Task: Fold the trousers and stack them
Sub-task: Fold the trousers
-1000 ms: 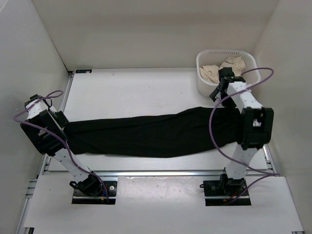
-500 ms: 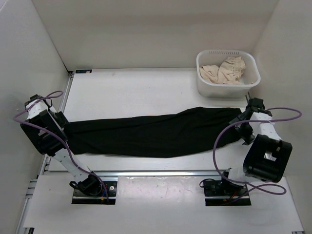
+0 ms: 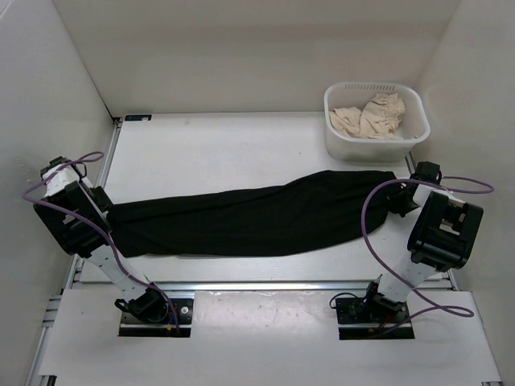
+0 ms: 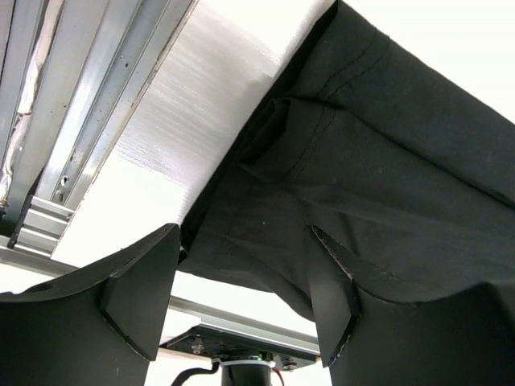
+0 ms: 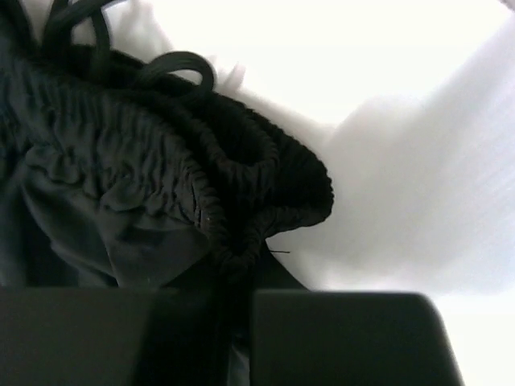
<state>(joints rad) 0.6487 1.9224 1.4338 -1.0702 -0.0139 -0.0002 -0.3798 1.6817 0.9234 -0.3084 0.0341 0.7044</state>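
Two trousers (image 3: 241, 221) legs point left; right gripper (image 5: 235, 301) clamps waistband (image 5: 241, 177), left gripper (image 4: 241, 265) gapes.

A: Trousers (image 3: 249, 221), how did they lie?
B: Plain black, soft cloth. Stretched lengthwise across the counter (image 3: 209, 153), legs laid together, flat, lightly wrinkled.
A: Which end where?
B: Gathered elastic waistband (image 5: 201, 177) with drawcord at right, bunched up. Stitched leg hems (image 4: 354, 88) at left, by the counter's edge.

No readable text, label, brand or number in any of my views; nothing legible on any surface.
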